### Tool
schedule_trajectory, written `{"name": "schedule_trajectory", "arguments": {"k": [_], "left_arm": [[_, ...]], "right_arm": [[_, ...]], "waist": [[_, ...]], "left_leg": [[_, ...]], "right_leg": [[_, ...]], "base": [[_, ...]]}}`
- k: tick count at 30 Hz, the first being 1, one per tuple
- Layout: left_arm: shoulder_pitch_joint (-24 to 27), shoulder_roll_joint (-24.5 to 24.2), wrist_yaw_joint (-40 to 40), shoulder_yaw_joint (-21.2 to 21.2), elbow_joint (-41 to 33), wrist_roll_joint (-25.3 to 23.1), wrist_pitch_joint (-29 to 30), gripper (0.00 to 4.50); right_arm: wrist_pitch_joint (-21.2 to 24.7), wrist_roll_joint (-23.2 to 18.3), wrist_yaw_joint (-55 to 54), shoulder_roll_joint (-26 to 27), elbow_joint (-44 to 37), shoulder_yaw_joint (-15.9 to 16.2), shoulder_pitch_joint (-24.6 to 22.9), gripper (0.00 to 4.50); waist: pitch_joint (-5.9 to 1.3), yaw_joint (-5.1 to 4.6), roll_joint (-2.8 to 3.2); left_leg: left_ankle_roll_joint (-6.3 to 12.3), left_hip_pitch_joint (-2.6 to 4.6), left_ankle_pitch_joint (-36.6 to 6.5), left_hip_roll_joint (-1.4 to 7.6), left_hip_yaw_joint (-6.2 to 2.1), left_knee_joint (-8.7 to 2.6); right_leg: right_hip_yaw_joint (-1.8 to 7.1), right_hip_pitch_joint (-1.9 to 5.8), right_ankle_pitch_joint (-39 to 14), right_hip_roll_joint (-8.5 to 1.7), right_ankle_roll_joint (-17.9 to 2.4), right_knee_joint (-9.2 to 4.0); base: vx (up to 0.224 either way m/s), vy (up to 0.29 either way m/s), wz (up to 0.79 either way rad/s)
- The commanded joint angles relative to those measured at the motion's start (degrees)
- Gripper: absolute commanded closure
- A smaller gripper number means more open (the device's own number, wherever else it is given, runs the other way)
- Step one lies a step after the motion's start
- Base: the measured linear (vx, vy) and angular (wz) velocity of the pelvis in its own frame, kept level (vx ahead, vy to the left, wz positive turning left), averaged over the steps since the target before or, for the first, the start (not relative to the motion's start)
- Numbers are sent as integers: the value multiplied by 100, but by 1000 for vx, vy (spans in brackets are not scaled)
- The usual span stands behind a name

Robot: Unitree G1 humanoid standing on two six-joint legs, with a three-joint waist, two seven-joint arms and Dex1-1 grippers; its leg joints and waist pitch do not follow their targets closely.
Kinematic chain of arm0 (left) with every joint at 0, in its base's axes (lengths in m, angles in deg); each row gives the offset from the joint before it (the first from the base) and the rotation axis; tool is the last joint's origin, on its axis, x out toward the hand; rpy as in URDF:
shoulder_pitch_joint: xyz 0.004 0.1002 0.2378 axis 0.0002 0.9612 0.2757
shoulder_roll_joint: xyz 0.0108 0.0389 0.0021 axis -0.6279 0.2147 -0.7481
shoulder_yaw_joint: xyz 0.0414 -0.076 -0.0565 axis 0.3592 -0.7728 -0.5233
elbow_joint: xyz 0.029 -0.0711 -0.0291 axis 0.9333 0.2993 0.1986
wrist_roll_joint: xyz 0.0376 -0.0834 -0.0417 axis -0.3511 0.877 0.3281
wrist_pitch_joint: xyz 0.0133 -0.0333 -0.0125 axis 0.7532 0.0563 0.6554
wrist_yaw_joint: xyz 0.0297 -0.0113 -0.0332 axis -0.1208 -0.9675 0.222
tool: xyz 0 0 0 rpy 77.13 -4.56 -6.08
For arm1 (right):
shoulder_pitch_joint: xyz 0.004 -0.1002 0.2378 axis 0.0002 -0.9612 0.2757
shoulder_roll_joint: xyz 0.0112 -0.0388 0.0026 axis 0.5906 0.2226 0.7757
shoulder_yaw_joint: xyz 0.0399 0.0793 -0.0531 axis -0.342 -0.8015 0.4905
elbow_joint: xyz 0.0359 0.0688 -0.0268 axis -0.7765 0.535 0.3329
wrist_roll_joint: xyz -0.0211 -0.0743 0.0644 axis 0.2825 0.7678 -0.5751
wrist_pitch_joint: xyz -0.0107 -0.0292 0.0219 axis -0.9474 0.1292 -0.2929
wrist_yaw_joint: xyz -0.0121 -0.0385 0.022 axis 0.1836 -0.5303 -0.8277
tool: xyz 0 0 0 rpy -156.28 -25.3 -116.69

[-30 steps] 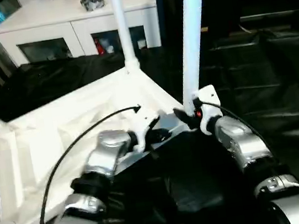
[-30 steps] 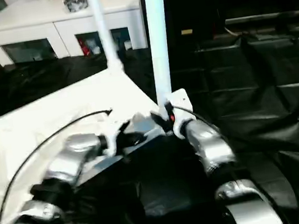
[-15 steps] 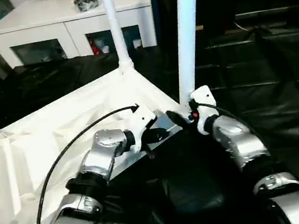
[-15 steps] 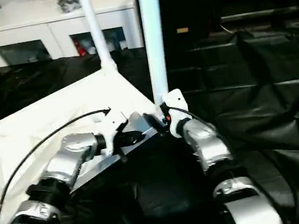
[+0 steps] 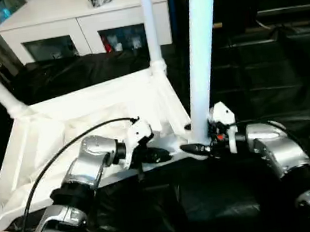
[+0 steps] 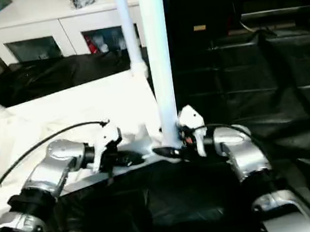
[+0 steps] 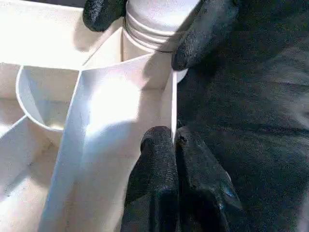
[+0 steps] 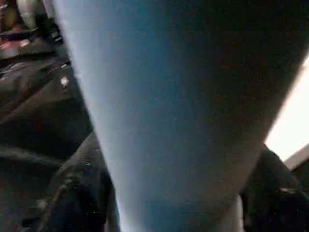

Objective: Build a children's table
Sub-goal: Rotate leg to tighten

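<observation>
Black sheeting (image 5: 265, 77) is lying beneath the upturned tabletop (image 5: 86, 117); left gripper (image 7: 174, 140) is pinching its near rim, right gripper (image 5: 197, 148) clamping the near-right leg (image 5: 201, 57).

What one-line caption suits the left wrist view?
Left gripper pinching the tabletop's side wall while the right gripper clasps the leg at its corner socket.

Two head cams look fwd and down from above, sharing the tabletop (image 5: 86, 117) corner nearest the robot. Left wrist cam sits v. close along that corner's rim. Right wrist cam is pressed against the near leg (image 8: 164, 111).
</observation>
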Motion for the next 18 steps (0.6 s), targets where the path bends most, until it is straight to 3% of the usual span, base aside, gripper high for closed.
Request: {"name": "schedule_trajectory", "arguments": {"k": [1,3,8,9,11,14,15,17,18], "left_arm": [[-98,38,-234,62,-317,243,-103,450],[-79,-30,-327,65,-334,252,-97,450],[-94,-20,-307,36,-312,240,-104,450],[-94,-20,-307,36,-312,240,-104,450],[-100,0,-255,10,-300,236,-114,450],[-151,141,144,-95,-217,210,-95,450],[-151,141,144,-95,-217,210,-95,450],[-185,216,354,-138,-183,199,-54,450],[-237,304,599,-189,-131,177,-21,450]], "right_arm": [[170,-37,541,95,-185,491,-184,143],[171,-3,679,24,-236,555,-214,168],[181,14,700,29,-278,582,-240,177],[181,14,700,29,-278,582,-240,177],[196,23,636,74,-270,585,-247,177],[234,124,-136,421,-71,467,-223,177],[234,124,-136,421,-71,467,-223,177],[248,174,-471,547,30,410,-198,177],[275,265,-912,672,186,348,-141,178]], "waist": [[-348,4,-107],[-349,12,-120],[-329,21,-124],[-330,20,-155],[-340,30,-141],[-332,25,-149],[-327,21,-211],[-314,0,-165],[-303,-23,-221]], "left_leg": [[737,5,-1026,77,25,-357],[787,-1,-957,75,29,-351],[659,10,-1105,79,29,-368],[656,9,-1093,81,28,-371],[657,8,-1016,78,28,-361],[675,-12,-931,69,28,-356],[654,-13,-916,69,32,-362],[536,8,-1071,70,29,-380],[471,-1,-1149,68,21,-400]], "right_leg": [[150,344,-725,-220,-1560,-354],[146,338,-680,-217,-1576,-349],[155,326,-1069,-226,-1487,-382],[155,327,-1074,-224,-1477,-381],[159,328,-1032,-228,-1471,-371],[153,332,-988,-228,-1460,-363],[159,325,-1049,-227,-1428,-381],[158,304,-1412,-230,-1340,-405],[157,310,-1537,-230,-1305,-418]], "base": [[0,0,0],[0,0,0],[0,0,0],[0,0,0],[0,0,0],[0,0,0],[0,0,0],[0,0,0],[0,0,0]]}}
